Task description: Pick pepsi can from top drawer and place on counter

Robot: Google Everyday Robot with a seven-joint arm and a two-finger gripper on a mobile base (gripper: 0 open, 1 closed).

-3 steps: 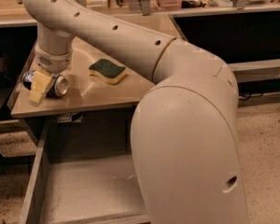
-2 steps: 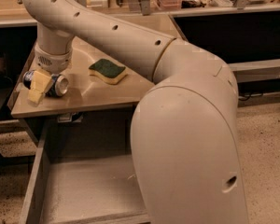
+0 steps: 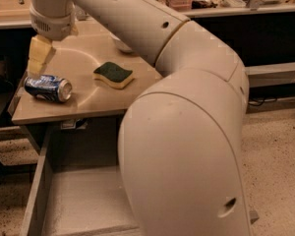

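Most of the top drawer (image 3: 81, 203) hides behind the arm (image 3: 187, 132); tool (image 3: 34, 69) over pepsi can (image 3: 48, 87), its grip open.

I count one can (image 3: 48, 87) and one sponge (image 3: 113, 75) on one tabletop (image 3: 81, 65), one open drawer (image 3: 37, 195) below, and one set of jaws just above the can.

Green-topped yellow sponge (image 3: 113, 75), speckled floor (image 3: 271, 149)
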